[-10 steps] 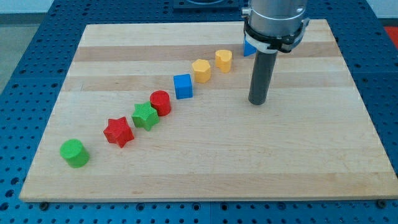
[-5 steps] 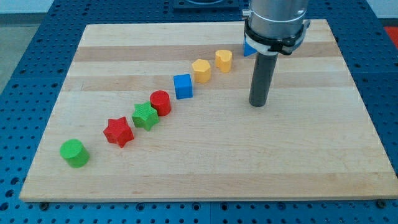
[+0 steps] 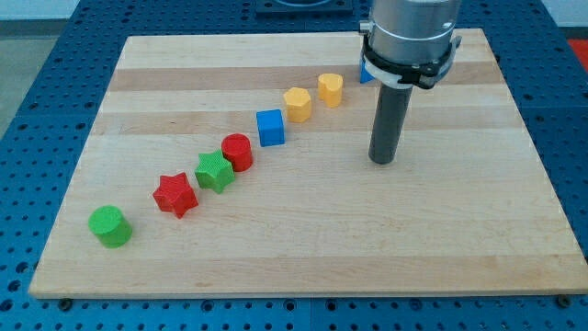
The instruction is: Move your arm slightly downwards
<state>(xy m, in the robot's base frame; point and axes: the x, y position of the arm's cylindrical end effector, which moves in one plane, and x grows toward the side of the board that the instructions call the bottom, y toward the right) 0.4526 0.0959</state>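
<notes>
My tip (image 3: 382, 159) rests on the wooden board (image 3: 303, 248), right of the middle. It touches no block. A diagonal row of blocks runs from lower left to upper right: green cylinder (image 3: 109, 226), red star (image 3: 175, 194), green star (image 3: 214, 172), red cylinder (image 3: 237, 152), blue cube (image 3: 270, 127), yellow hexagon (image 3: 297, 104), yellow heart-like block (image 3: 330, 89). A blue block (image 3: 365, 73) at the top is mostly hidden behind the arm. The yellow heart-like block is the block nearest my tip, up the view and to its left.
The board lies on a blue perforated table (image 3: 37, 110). The arm's grey body (image 3: 409, 37) hangs over the board's top right part.
My tip has moved slightly down the view and a touch to the right. No block has moved.
</notes>
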